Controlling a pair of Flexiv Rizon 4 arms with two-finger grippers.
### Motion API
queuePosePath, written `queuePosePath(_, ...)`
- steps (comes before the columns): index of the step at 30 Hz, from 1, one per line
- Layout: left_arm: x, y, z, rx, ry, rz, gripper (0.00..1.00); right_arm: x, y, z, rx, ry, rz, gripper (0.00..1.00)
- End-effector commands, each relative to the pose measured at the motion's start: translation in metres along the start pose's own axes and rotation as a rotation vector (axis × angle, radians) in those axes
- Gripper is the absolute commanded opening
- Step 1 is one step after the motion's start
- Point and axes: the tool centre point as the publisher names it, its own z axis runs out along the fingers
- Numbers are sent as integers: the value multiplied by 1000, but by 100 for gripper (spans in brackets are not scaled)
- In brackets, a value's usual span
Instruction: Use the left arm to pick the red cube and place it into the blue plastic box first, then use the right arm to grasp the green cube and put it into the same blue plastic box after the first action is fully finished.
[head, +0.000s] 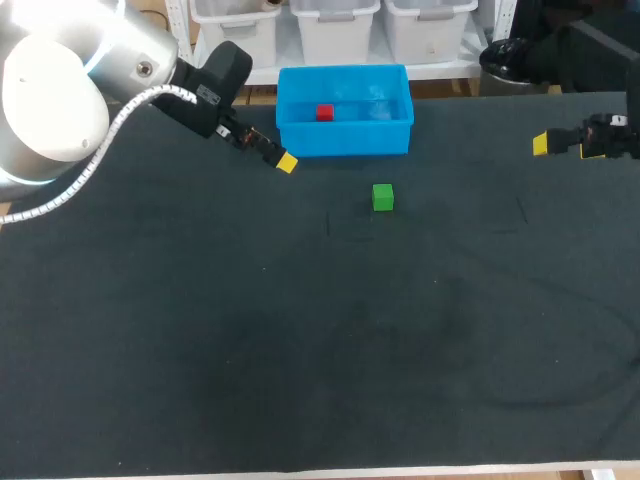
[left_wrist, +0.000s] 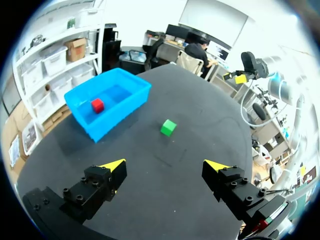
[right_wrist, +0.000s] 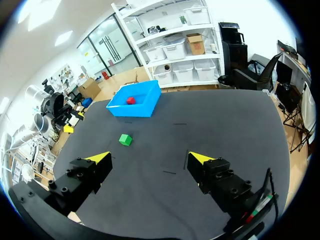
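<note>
The red cube (head: 324, 113) lies inside the blue plastic box (head: 343, 136) at the table's far edge; it shows in the left wrist view too, red cube (left_wrist: 97, 105) in the box (left_wrist: 107, 116). The green cube (head: 382, 197) sits on the dark tabletop just in front of the box, also seen as green cube (left_wrist: 168, 127) and green cube (right_wrist: 125, 140). My left gripper (left_wrist: 164, 166) is open and empty, just left of the box, left gripper (head: 284, 161). My right gripper (right_wrist: 150, 159) is open and empty near the table's far right, right gripper (head: 542, 144).
The dark tabletop (head: 320, 340) spreads wide in front of the cubes, with faint marks near the green cube. In the right wrist view the box (right_wrist: 131, 108) with the red cube (right_wrist: 130, 100) lies well ahead of the fingers.
</note>
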Motion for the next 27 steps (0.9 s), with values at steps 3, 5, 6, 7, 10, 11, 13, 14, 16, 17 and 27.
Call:
queuePosePath(3, 3, -1, -1, 1, -17, 17, 100, 0, 0, 0, 1, 0, 0, 100)
queuePosePath(5, 3, -1, -1, 1, -17, 17, 100, 0, 0, 0, 1, 0, 0, 100)
queuePosePath(6, 3, -1, -1, 1, -17, 17, 100, 0, 0, 0, 1, 0, 0, 100)
queuePosePath(7, 3, -1, -1, 1, -17, 17, 100, 0, 0, 0, 1, 0, 0, 100)
queuePosePath(10, 3, -1, -1, 1, -17, 17, 100, 0, 0, 0, 1, 0, 0, 100)
queuePosePath(11, 3, -1, -1, 1, -17, 17, 100, 0, 0, 0, 1, 0, 0, 100)
queuePosePath(13, 3, -1, -1, 1, -17, 17, 100, 0, 0, 0, 1, 0, 0, 100)
queuePosePath(14, 3, -1, -1, 1, -17, 17, 100, 0, 0, 0, 1, 0, 0, 100)
queuePosePath(16, 3, -1, -1, 1, -17, 17, 100, 5, -1, -4, 20, 17, 4, 100)
queuePosePath(17, 3, -1, -1, 1, -17, 17, 100, 5, -1, -4, 20, 17, 4, 100)
queuePosePath(27, 3, -1, -1, 1, -17, 17, 100, 24, 28, 16, 81, 143, 34, 100)
